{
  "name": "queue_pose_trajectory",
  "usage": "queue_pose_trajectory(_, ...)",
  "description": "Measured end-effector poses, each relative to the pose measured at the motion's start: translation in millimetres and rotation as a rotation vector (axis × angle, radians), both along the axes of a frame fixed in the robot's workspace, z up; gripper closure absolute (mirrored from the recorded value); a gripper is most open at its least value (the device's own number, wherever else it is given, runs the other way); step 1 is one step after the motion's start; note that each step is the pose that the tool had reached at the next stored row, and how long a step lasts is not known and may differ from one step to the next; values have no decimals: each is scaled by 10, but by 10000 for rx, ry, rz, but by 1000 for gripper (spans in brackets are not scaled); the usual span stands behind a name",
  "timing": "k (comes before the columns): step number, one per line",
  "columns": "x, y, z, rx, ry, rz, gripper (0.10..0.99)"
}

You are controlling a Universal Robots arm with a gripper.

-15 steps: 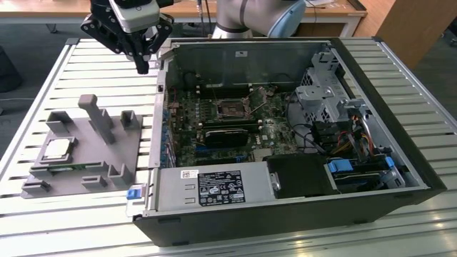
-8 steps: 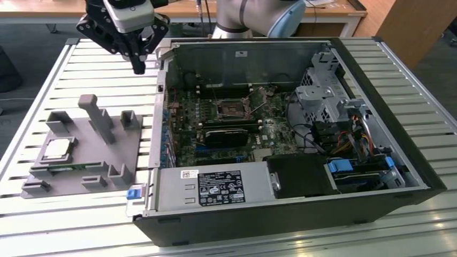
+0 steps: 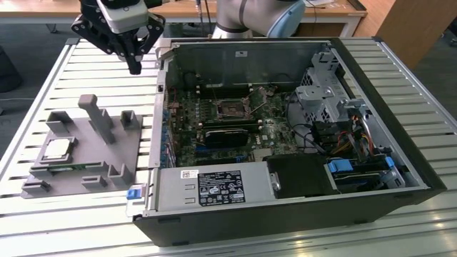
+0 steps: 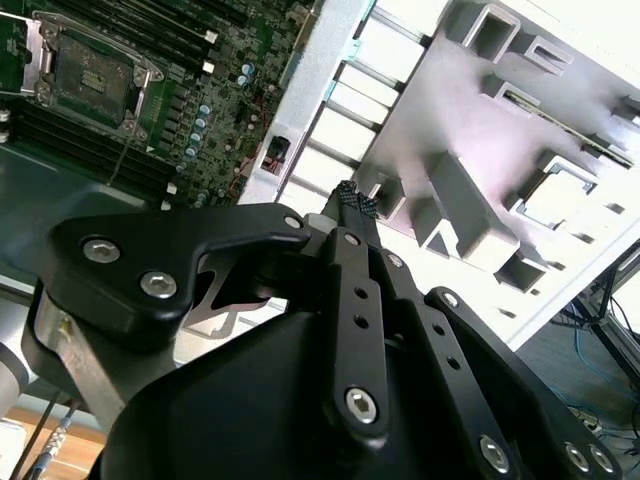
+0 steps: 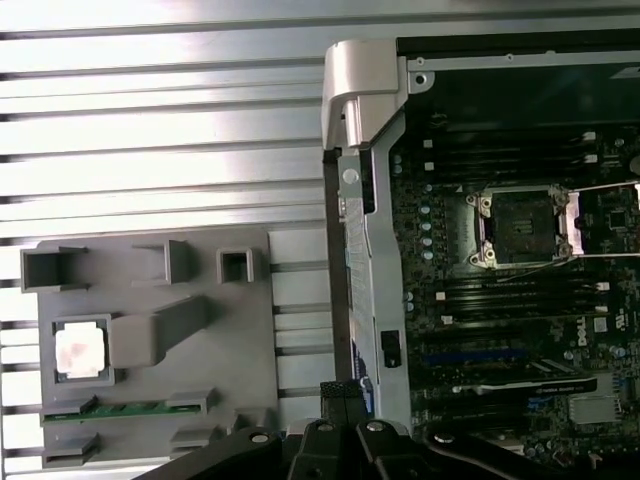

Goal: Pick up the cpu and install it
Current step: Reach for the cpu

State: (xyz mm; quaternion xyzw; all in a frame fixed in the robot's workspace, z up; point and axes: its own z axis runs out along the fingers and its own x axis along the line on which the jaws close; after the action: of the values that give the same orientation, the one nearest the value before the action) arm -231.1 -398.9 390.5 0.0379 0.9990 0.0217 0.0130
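The gripper [image 3: 134, 68] is above the slatted table [image 3: 64, 91], at the far side of the scene. It is just beside the far corner of the open computer case [image 3: 286, 225], on the exterior view's left of it. Its two fingers are pressed together at the tips and there is nothing between them; the second wrist view shows the same closed tips [image 4: 355, 197].

The cpu [image 3: 59, 149] is well apart from the gripper, nearer to the camera and on the exterior view's left. It lies flat in a square pocket of the grey holder [image 3: 82, 152], with the shiny metal top facing up. Its sides look about equal, so it has no clear long axis. In the first wrist view, the edges of the cpu [image 5: 80, 350] run parallel to the edges of the holder [image 5: 200, 390].

Just beside the cpu, on its near side, a long green memory stick [image 5: 120, 410] lies in a slot of the same holder. Inside the case, the motherboard socket [image 5: 525, 228] is open and has no chip in it.
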Motion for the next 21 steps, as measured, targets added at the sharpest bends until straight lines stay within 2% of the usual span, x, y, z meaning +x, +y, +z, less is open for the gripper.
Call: queue_pose_trajectory(21, -189, 0, -8, 0, 0, 0, 980)
